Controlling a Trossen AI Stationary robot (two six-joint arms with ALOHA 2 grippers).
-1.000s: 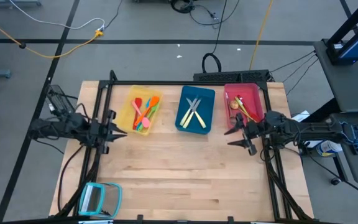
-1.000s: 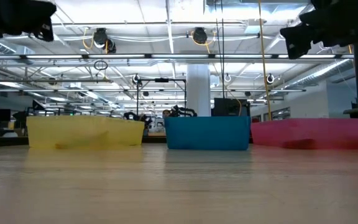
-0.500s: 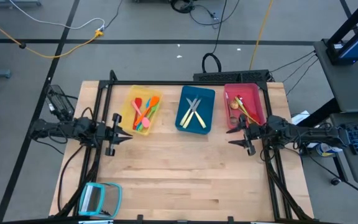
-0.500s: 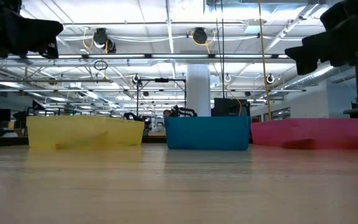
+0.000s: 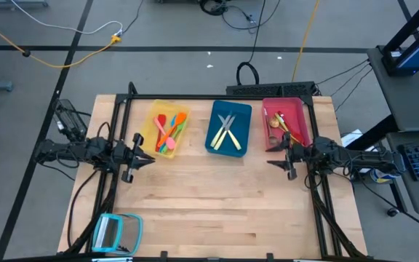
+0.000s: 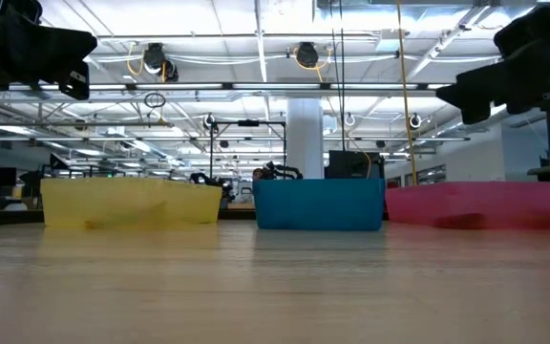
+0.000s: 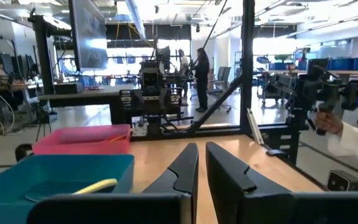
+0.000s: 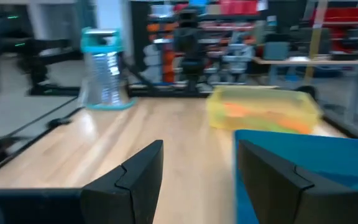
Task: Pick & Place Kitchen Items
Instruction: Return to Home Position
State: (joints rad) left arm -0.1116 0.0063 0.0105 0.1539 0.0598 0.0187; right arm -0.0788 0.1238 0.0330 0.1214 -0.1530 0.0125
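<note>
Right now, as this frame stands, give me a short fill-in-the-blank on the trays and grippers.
The spatula tray, with orange and pink spatulas, is ____. The middle tray, holding pale utensils, is ____. Open or shut, the right gripper is ____. The teal-framed object lies on the ____ arm's side of the table.
Missing: yellow; blue; open; left.

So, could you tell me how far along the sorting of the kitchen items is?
Done: utensils lie in the yellow tray, blue tray and red tray; no loose ones show on the table. In hand: nothing; the left gripper and right gripper hover empty above it. Left: apparently only parking the arms.
</note>
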